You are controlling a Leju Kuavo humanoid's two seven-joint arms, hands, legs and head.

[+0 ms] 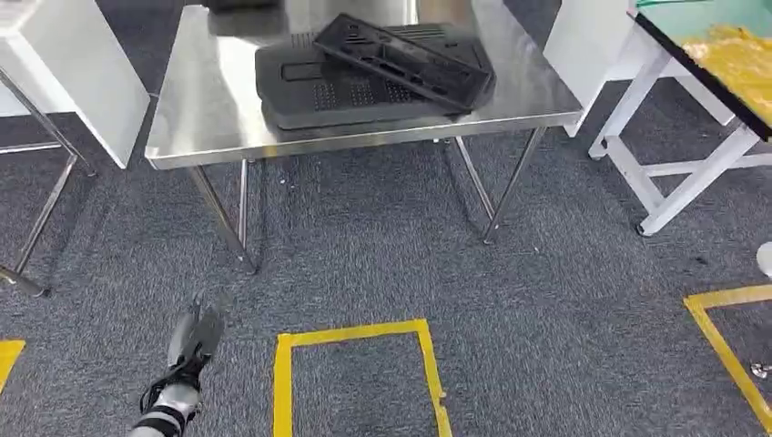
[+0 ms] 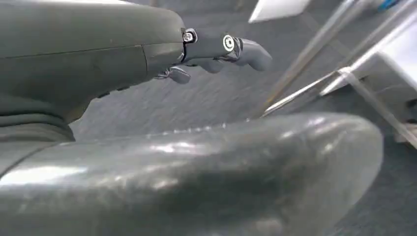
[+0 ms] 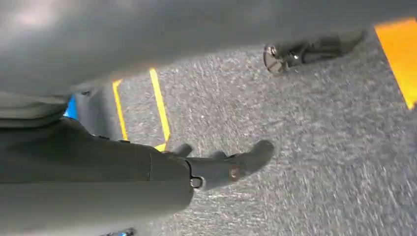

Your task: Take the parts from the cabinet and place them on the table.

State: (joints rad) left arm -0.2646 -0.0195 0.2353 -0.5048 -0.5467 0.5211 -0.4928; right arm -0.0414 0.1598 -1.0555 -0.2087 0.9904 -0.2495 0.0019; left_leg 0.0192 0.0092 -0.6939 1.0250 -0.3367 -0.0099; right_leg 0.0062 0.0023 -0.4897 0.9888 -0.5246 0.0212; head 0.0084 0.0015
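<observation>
Down at the near edge of the head view, the left hand (image 1: 193,339) hangs low over the grey carpet (image 1: 564,300), fingers loosely apart and nothing in them; the left wrist view shows the same hand (image 2: 216,51) with its fingers stretched out and empty. The right hand (image 3: 216,167) in its wrist view also hangs over the carpet, fingers spread and holding nothing. Just beside the left hand on the floor lies a yellow tape square (image 1: 360,373). Farther on stands the steel table (image 1: 209,109), and on its top the black parts (image 1: 364,82) lie stacked: a broad perforated panel flat on the surface, a slimmer slotted one tilted across it. They are well apart from both hands, up and ahead of the left one. A white-framed bench (image 1: 674,155) stands off to the right.
</observation>
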